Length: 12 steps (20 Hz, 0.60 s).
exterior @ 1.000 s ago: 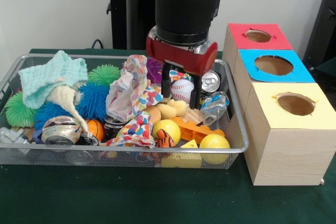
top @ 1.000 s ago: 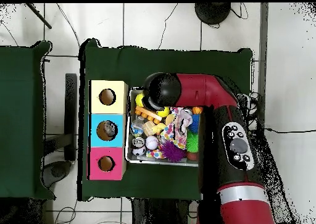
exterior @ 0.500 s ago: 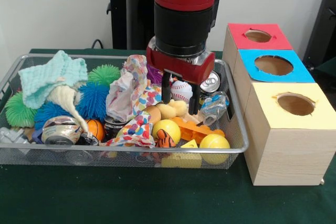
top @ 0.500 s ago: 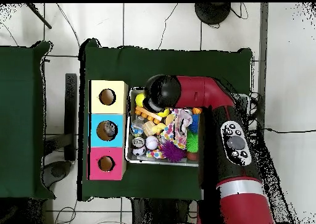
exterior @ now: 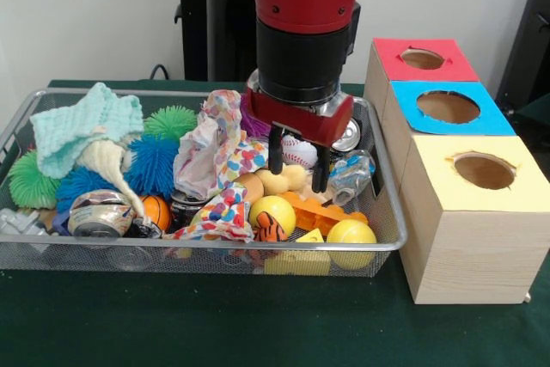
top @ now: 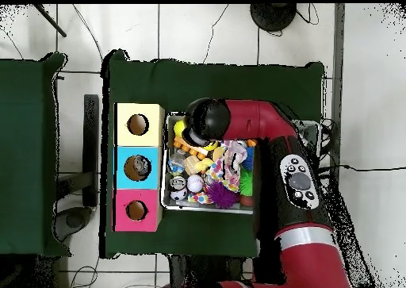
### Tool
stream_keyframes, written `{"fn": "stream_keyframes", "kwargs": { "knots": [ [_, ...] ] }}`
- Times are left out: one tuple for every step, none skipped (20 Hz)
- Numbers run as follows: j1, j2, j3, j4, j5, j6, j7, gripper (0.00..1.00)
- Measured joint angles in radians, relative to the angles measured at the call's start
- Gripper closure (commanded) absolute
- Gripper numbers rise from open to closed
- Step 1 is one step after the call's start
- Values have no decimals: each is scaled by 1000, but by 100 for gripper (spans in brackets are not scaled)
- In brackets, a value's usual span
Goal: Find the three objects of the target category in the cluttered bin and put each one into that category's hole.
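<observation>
A white red-stitched baseball (exterior: 296, 151) lies just behind the open, empty black gripper (exterior: 297, 165) in the right part of the wire mesh bin (exterior: 206, 251).

The red and black arm (exterior: 301, 32) comes down from above with its wrist upright, and the gripper (exterior: 298, 168) points straight down with its two dark fingers (exterior: 276, 154) spread apart (nothing held between them), hanging low over the bin's right half.
</observation>
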State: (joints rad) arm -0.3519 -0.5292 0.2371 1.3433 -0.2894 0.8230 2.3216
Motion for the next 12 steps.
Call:
{"fn": "stream_keyframes", "kwargs": {
  "knots": [
    [5,0,0,2,0,0,0,0],
    [7,0,0,2,0,-1,0,0],
    [10,0,0,3,0,-2,0,0],
    [19,1,0,4,0,-5,0,0],
    [22,2,0,5,0,-7,0,0],
    [28,2,0,7,0,-13,0,0],
    [32,2,0,9,0,-16,0,0],
    [35,2,0,11,0,-20,0,0],
    [45,3,0,23,0,-34,0,0],
    [48,3,0,28,0,-37,0,0],
    [52,3,0,35,0,-43,0,0],
    [56,2,0,42,0,-49,0,0]
  ]
}}
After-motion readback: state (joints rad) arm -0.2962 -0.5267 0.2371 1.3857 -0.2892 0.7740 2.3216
